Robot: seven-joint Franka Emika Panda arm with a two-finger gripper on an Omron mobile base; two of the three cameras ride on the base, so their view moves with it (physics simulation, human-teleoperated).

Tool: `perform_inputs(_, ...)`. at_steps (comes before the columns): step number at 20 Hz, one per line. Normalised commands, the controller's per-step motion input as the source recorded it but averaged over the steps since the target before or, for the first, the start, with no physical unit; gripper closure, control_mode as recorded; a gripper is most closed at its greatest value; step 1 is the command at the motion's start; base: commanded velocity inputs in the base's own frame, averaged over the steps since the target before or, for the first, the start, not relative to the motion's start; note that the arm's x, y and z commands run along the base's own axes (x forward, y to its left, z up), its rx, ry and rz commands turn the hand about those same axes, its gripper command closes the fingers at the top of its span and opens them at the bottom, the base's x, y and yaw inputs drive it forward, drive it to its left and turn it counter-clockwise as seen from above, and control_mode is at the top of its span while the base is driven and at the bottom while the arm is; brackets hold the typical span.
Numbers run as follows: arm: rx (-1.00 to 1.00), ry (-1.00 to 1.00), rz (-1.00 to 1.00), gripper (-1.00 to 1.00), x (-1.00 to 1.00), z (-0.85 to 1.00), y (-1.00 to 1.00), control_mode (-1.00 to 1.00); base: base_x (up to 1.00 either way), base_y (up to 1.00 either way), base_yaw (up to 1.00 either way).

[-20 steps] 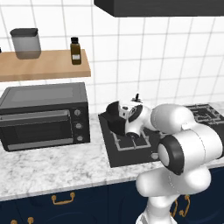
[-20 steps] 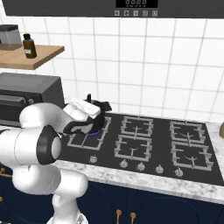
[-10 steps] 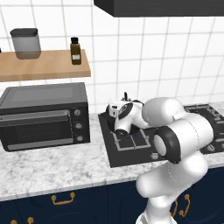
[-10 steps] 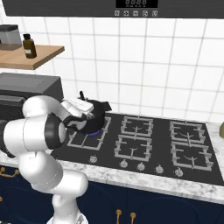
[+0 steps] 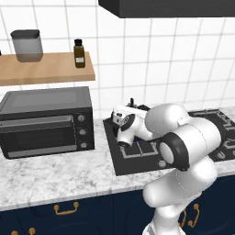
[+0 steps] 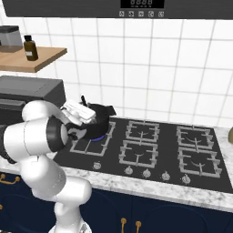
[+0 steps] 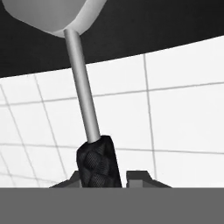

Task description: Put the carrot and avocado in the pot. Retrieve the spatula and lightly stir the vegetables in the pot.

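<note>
My pincer [image 7: 103, 177] is clamped on the spatula's [image 7: 83, 109] dark woven grip, grey shaft running away from me to the pale blade. From the base cameras the hand sits right at the black pot [image 6: 97, 124] on the stove's [image 6: 150, 150] back-left burner. The toaster oven [image 5: 46, 120] is left of the stove on the marble bench [image 5: 55, 176].

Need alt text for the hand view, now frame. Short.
Seen along the gripper, its two dark finger tips are closed on the spatula by its dark textured grip. A thin grey shaft runs up from the grip to a pale grey blade at the top edge, against a white tiled wall with a dark band above.
</note>
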Motion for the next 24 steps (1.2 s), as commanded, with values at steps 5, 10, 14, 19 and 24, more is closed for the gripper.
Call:
perform_inputs(5,0.14,0.20,-0.01,1.00,-0.07,0.73,-0.04,-1.00,0.00,0.00,0.00)
perform_inputs(10,0.06,0.29,-0.05,1.00,-0.18,0.60,-0.06,-1.00,0.00,0.00,0.00)
perform_inputs(14,0.00,0.21,-0.06,1.00,0.03,-0.26,-0.04,-1.00,0.00,0.00,0.00)
perform_inputs(19,-0.05,0.11,-0.03,1.00,0.00,-0.81,0.14,-1.00,0.00,0.00,0.00)
perform_inputs(24,-0.13,-0.15,-0.10,1.00,0.74,-0.85,0.42,-1.00,0.00,0.00,0.00)
